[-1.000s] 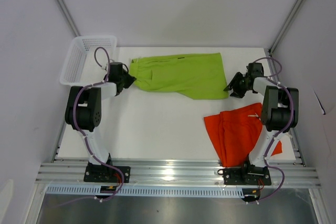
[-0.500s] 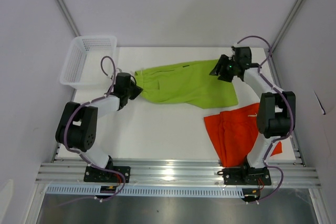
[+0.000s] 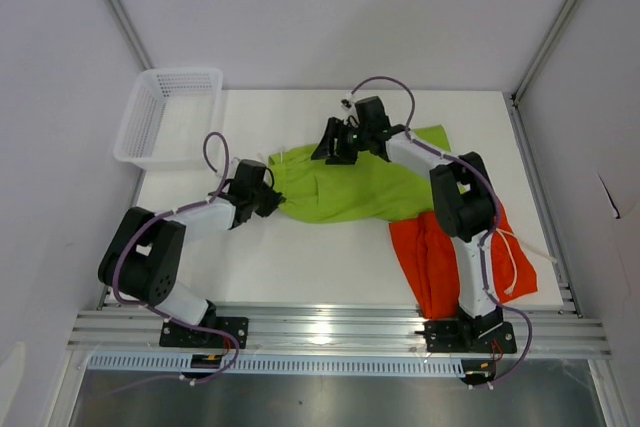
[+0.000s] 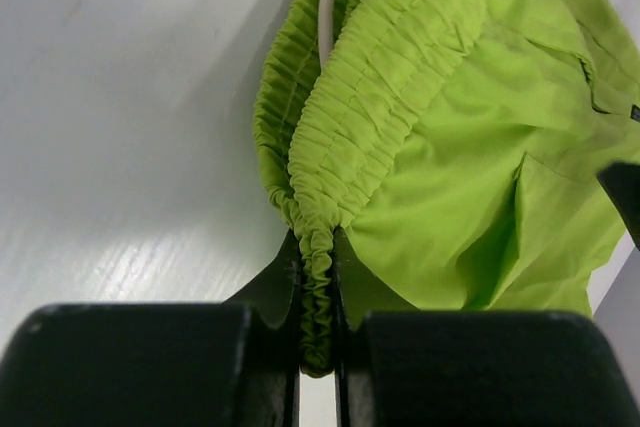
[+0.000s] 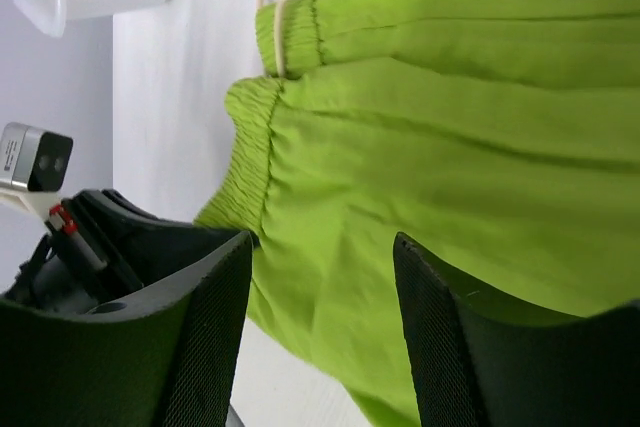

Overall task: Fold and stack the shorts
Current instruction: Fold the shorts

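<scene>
Your right gripper (image 3: 335,142) has swung in from the right side to hover over the lime green shorts (image 3: 350,182) near their waistband, jaws apart and empty. Your left gripper (image 3: 268,197), pinched tight on the waistband corner, has dragged it nearer, so the fold looks barely begun. That pair lies mid-table (image 3: 300,257) with bare room on its near side; the orange shorts (image 3: 445,257) hug the near right edge.

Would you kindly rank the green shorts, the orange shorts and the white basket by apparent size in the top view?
Largest: green shorts.
Then orange shorts and white basket, too alike to rank; the right arm hides part of the orange shorts.
</scene>
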Robot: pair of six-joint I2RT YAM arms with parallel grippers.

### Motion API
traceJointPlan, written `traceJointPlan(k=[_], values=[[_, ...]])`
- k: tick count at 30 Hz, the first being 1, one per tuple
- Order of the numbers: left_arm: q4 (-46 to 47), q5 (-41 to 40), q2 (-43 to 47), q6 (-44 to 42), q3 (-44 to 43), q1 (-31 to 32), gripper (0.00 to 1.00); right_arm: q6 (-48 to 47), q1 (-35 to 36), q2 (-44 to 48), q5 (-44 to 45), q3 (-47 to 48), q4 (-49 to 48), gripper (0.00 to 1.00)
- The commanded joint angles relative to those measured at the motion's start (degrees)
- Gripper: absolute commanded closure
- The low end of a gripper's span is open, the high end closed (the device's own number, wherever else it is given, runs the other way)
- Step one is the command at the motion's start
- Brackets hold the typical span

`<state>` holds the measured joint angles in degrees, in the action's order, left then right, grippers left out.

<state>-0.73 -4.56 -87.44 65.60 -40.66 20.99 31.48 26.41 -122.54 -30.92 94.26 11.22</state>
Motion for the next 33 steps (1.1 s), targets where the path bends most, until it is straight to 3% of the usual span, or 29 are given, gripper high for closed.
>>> traceJointPlan(k=[1, 4, 5, 6, 9, 10, 14, 19, 33], values=[[-0.06, 1.22, 1.66, 2.43, 1.03, 1.95, 0.90, 4.28, 1.44, -4.97, -4.59, 4.35, -4.99, 0.39], [0.29, 1.65, 1.13, -0.29, 0.15, 1.95, 0.77, 4.81, 2.15, -9.64, -6.52, 6.63, -4.55, 0.39], [-0.49, 2.44, 0.96, -2.22, -0.20, 1.86, 0.65, 4.20, 2.50, -10.69, -6.70, 7.34, -2.80, 0.39], [-1.02, 2.62, 0.78, -3.19, -0.73, 1.94, 0.42, 3.68, 2.59, -11.57, -6.61, 7.87, -1.66, 0.39], [-2.87, 3.50, 0.69, -6.96, -2.14, 1.86, 0.10, 1.48, 2.85, -14.39, -6.26, 9.63, 3.01, 0.40], [-2.61, 4.11, 0.52, -8.46, -2.49, 1.42, 0.07, 0.95, 2.77, -14.74, -6.17, 9.19, 3.88, 0.40], [0.37, 14.56, -3.60, -16.10, -3.28, -2.52, 0.05, -2.82, 2.42, -15.36, -4.16, 10.33, 9.16, 0.41], [11.97, 26.07, -5.99, -16.74, 1.46, -8.94, 0.05, -7.83, 1.45, -14.92, -3.01, 11.12, 14.17, 0.43], [5.57, 25.48, -9.94, -22.54, -6.01, -11.68, 0.05, -16.89, 2.77, -15.45, -0.63, 14.20, 23.67, 0.44]])
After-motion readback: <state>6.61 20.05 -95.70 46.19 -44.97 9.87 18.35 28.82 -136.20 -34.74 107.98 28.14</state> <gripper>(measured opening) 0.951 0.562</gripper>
